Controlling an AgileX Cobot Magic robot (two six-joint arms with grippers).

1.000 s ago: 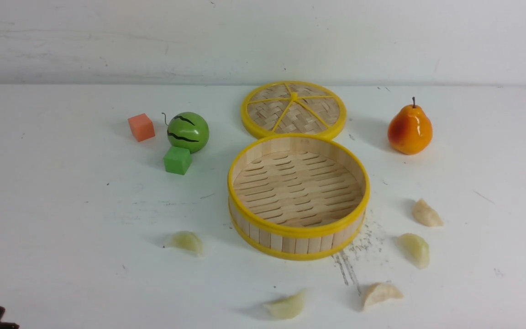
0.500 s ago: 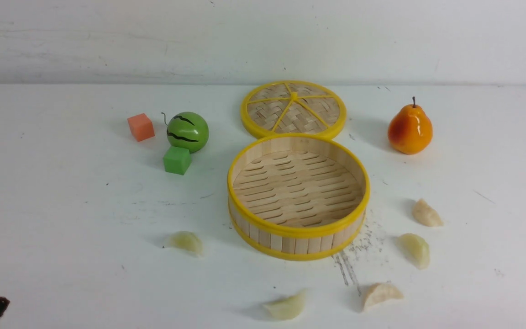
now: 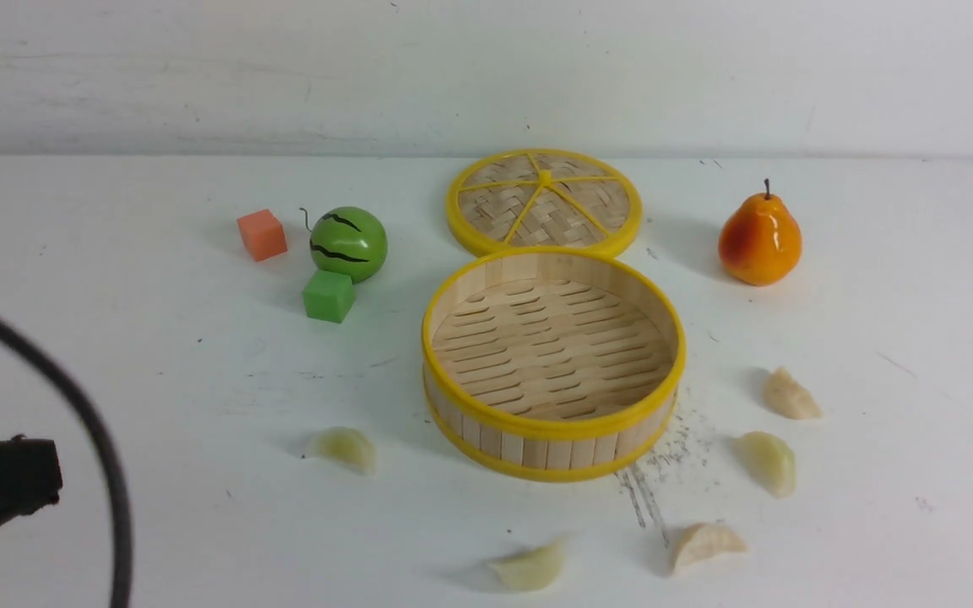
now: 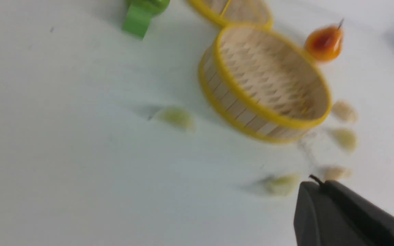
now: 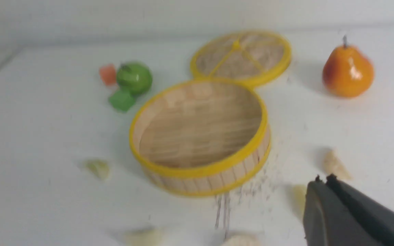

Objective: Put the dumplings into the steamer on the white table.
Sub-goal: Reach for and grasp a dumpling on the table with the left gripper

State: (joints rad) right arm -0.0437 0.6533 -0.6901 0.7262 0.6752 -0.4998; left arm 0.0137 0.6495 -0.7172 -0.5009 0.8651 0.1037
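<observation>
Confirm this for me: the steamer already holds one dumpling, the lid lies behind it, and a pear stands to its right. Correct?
Not quite. The steamer is empty; the front view shows all five dumplings lying on the table around it. The lid does lie behind it, and the pear stands to its right.

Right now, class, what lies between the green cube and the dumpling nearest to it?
Nothing stands there. Between the green cube and that dumpling there is only white table with faint scuffs, as the front view shows plainly.
</observation>
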